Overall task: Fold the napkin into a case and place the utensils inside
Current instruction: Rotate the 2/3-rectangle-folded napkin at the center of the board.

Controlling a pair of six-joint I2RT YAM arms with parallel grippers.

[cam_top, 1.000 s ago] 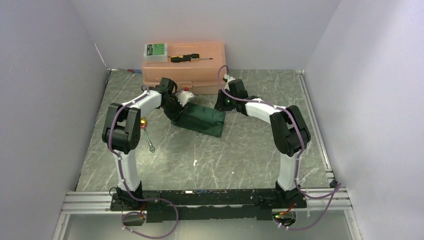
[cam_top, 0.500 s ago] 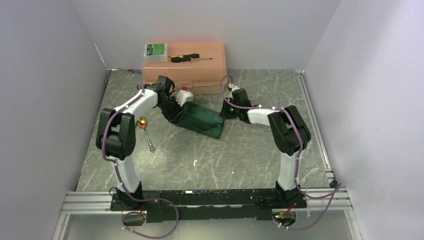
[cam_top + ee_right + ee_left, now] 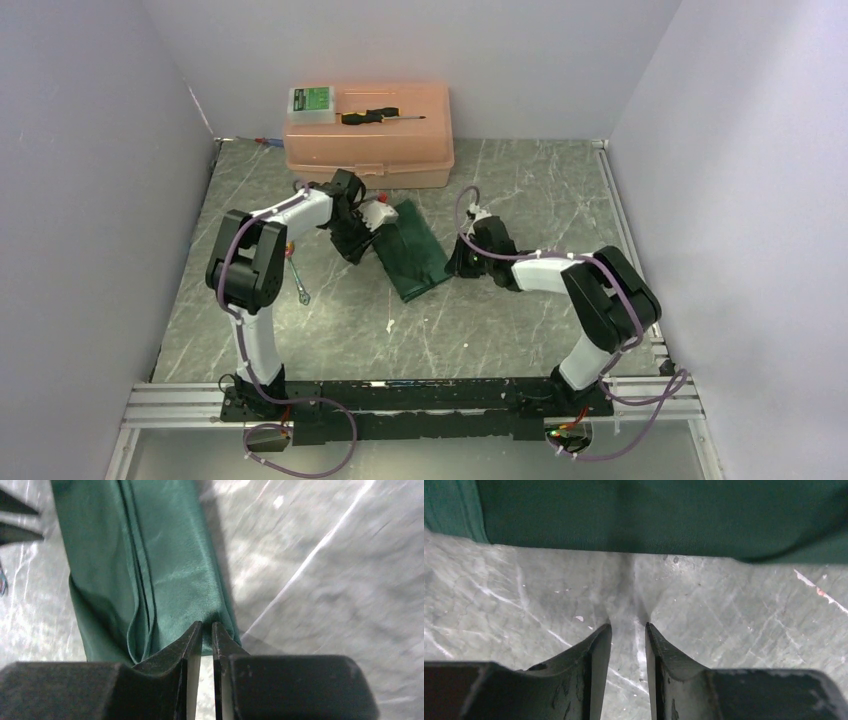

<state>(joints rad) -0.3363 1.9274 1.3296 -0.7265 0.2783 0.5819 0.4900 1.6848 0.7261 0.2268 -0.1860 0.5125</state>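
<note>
The dark green napkin (image 3: 412, 252) lies folded into a narrow strip on the marble table, its layered folds clear in the right wrist view (image 3: 170, 565). My left gripper (image 3: 370, 238) sits just off its left edge, jaws slightly apart and empty over bare table (image 3: 628, 626), with the napkin (image 3: 649, 515) just beyond the tips. My right gripper (image 3: 453, 265) is at the strip's near right corner, jaws nearly closed with cloth between the tips (image 3: 207, 624). A thin silver utensil (image 3: 299, 283) lies right of the left arm. Its gold head is partly hidden behind that arm.
A peach toolbox (image 3: 368, 135) stands at the back, close behind the left gripper. On it lie a green-labelled box (image 3: 312, 102) and a black-handled screwdriver (image 3: 380, 116). Grey walls close both sides. A small white fleck (image 3: 390, 324) lies on the table in front.
The folded napkin was turned on the table, its right end toward the front. The left gripper has let go; the right arm has moved nearer and lower.
</note>
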